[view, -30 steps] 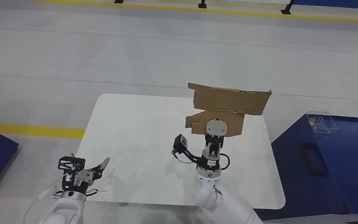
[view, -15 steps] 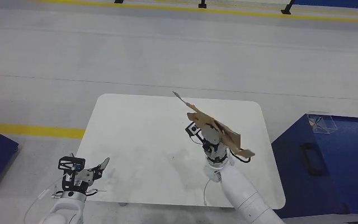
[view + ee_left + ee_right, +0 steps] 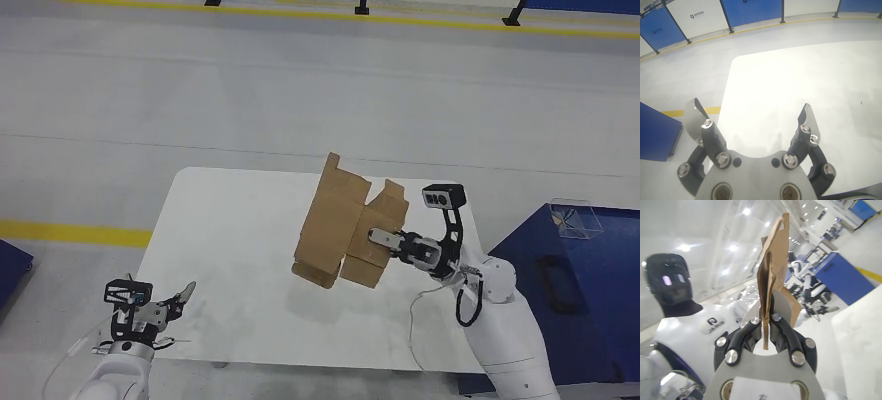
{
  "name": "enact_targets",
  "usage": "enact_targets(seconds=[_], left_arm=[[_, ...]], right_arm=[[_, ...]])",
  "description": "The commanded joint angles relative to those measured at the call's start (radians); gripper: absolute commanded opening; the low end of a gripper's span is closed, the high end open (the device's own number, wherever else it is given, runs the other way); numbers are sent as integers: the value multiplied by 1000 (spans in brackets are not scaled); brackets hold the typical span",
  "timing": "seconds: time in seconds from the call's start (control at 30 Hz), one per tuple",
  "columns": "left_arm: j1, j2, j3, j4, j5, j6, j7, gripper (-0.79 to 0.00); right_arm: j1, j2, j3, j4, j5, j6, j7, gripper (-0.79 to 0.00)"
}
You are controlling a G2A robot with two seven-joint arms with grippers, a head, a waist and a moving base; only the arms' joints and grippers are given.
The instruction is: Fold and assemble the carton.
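Observation:
A flattened brown carton (image 3: 345, 225) hangs in the air above the right half of the white table (image 3: 230, 290). My right gripper (image 3: 378, 237) is shut on the carton's right edge. In the right wrist view the carton (image 3: 772, 272) stands edge-on, clamped between the fingers of the right gripper (image 3: 766, 306), with its flaps rising past them. My left gripper (image 3: 165, 305) sits by the table's front left corner. It is open, and in the left wrist view nothing lies between the fingers of the left gripper (image 3: 751, 111).
A blue cabinet (image 3: 575, 290) stands just right of the table, with a clear plastic holder (image 3: 573, 215) on top. Another blue unit (image 3: 657, 132) stands on the floor beside the table's left edge. Yellow floor lines (image 3: 70, 235) run past the table.
The right arm has swung out to the table's right side and turned the carton, so its broad face now points up at the top camera. The left arm has stayed still.

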Motion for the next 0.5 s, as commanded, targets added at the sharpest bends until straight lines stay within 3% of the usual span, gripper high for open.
enact_targets(seconds=[0.0,0.27,0.47], left_arm=[[0,0,0,0,0,0,0,0],[0,0,0,0,0,0,0,0],[0,0,0,0,0,0,0,0]], right_arm=[[-10,2,2,-16,-58,-18,-18,-785],[-10,2,2,-16,-58,-18,-18,-785],[-46,20,84,-187,-411,-180,-181,-785]])
